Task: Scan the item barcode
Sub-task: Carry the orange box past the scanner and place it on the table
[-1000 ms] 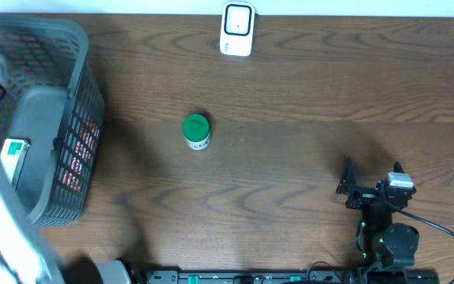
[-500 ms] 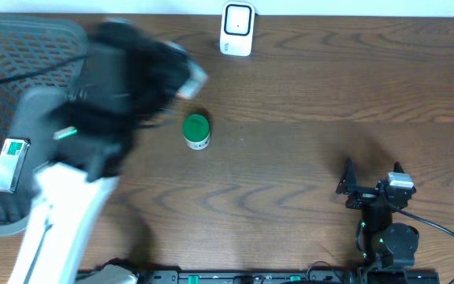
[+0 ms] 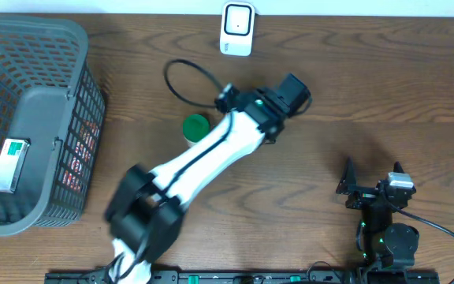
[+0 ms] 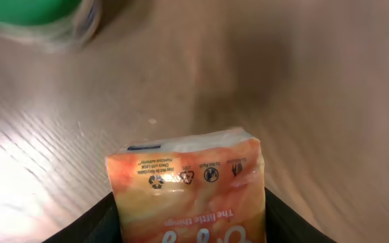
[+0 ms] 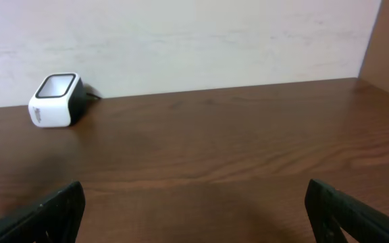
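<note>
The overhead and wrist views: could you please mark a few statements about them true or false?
1. The left gripper is closed on an orange packet. True.
2. The right gripper is gripping the green-lidded jar. False: it is open and empty, and the jar stands by itself on the table.
3. The white scanner sits at the far edge of the table. True.
4. The grey basket is on the robot's right. False: it is at the left end of the table.
</note>
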Robot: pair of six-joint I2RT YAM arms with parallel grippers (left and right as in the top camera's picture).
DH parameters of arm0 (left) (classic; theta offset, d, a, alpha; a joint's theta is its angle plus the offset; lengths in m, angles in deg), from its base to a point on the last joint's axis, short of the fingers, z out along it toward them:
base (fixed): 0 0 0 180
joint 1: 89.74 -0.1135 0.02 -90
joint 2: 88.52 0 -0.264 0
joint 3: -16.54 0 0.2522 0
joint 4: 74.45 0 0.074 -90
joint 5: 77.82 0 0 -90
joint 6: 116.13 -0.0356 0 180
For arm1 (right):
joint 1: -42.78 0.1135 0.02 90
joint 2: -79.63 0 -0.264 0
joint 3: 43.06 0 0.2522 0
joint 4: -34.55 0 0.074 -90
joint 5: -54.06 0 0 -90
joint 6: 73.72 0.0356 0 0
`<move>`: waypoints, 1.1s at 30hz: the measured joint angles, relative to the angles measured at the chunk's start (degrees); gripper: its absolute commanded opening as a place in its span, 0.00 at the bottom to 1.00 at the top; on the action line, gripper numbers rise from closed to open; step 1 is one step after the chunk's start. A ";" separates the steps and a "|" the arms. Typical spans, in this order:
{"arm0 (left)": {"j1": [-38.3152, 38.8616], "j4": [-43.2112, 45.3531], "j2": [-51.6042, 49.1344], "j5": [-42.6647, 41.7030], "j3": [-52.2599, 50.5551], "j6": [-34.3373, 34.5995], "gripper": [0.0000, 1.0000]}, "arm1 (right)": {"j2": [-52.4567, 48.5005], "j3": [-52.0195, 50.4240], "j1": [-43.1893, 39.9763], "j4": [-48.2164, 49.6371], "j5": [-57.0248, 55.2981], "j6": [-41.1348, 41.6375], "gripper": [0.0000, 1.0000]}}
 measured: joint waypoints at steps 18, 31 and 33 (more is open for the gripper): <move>-1.70 6.86 -11.26 -1.75 -0.24 12.33 0.93 | 0.00 0.00 -0.02 0.02 -0.02 0.00 0.99; -12.68 15.41 29.44 3.08 1.57 -33.97 1.00 | 0.00 0.00 -0.02 0.02 -0.02 0.00 0.99; -17.73 13.27 36.94 6.64 2.36 -39.71 1.00 | 0.00 0.00 0.00 0.02 -0.02 0.00 0.99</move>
